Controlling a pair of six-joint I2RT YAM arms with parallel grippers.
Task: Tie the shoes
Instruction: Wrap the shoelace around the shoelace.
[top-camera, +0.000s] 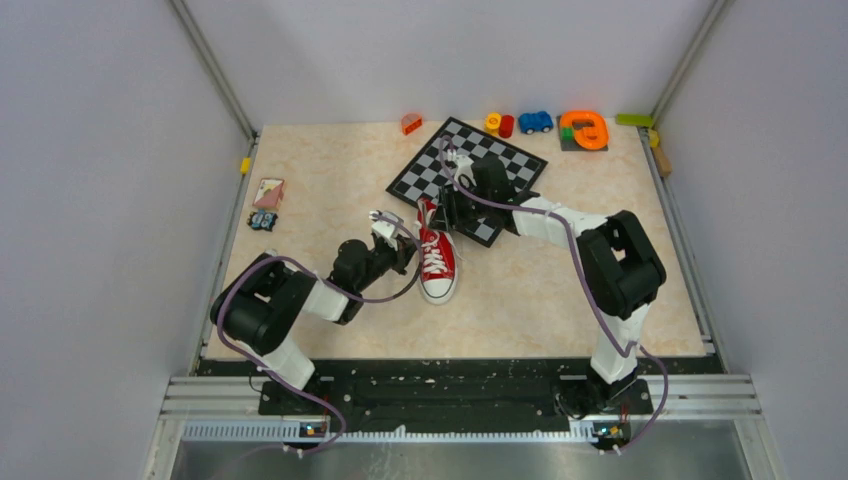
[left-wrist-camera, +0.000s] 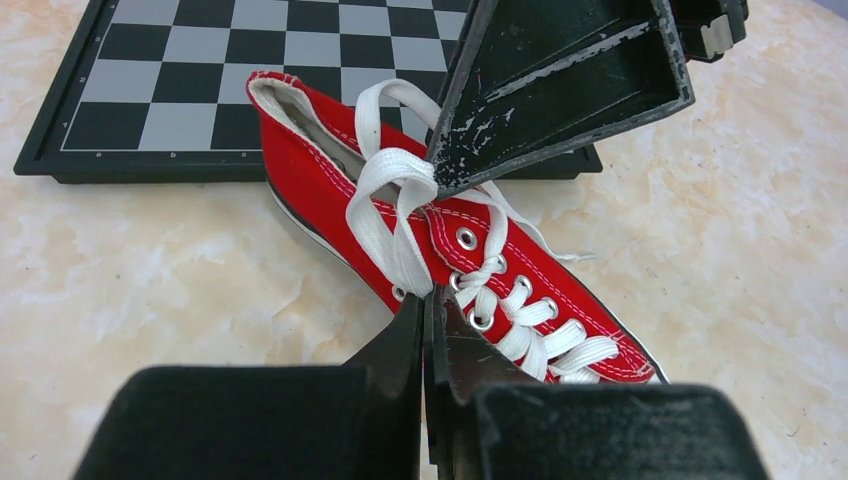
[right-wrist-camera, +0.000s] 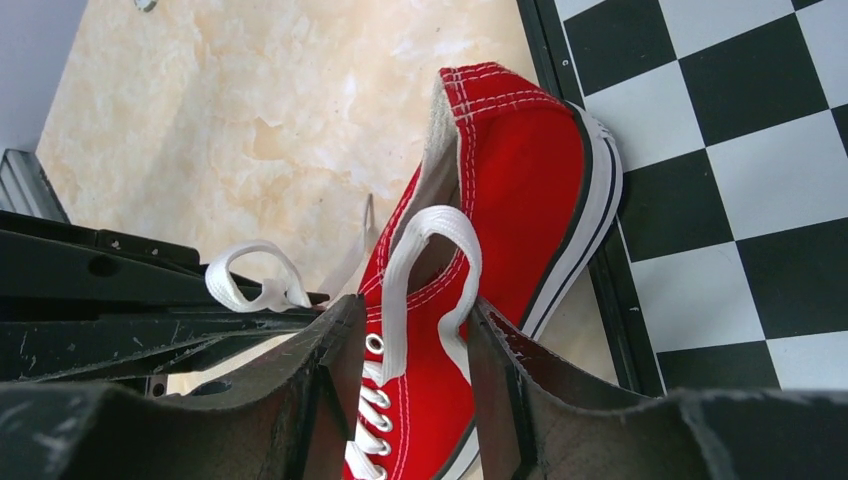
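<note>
The red shoe (top-camera: 438, 258) lies on the table with its toe toward the arms and its heel at the chessboard's edge. My left gripper (left-wrist-camera: 428, 300) is at the shoe's left side, shut on a white lace (left-wrist-camera: 385, 215) that runs down into its fingertips. In the right wrist view a small lace loop (right-wrist-camera: 250, 272) shows at that gripper's tip. My right gripper (right-wrist-camera: 415, 305) hangs over the shoe's heel opening, open. A second lace loop (right-wrist-camera: 430, 235) stands between its fingers (right-wrist-camera: 345, 340), loose. In the top view the right gripper (top-camera: 447, 212) is just above the heel.
A black-and-white chessboard (top-camera: 500, 160) lies behind and right of the shoe, its near edge touching the heel. Small toys line the back edge: an orange block (top-camera: 411, 123), a blue car (top-camera: 535, 122), an orange ring piece (top-camera: 584, 130). Cards (top-camera: 268, 192) sit at the left.
</note>
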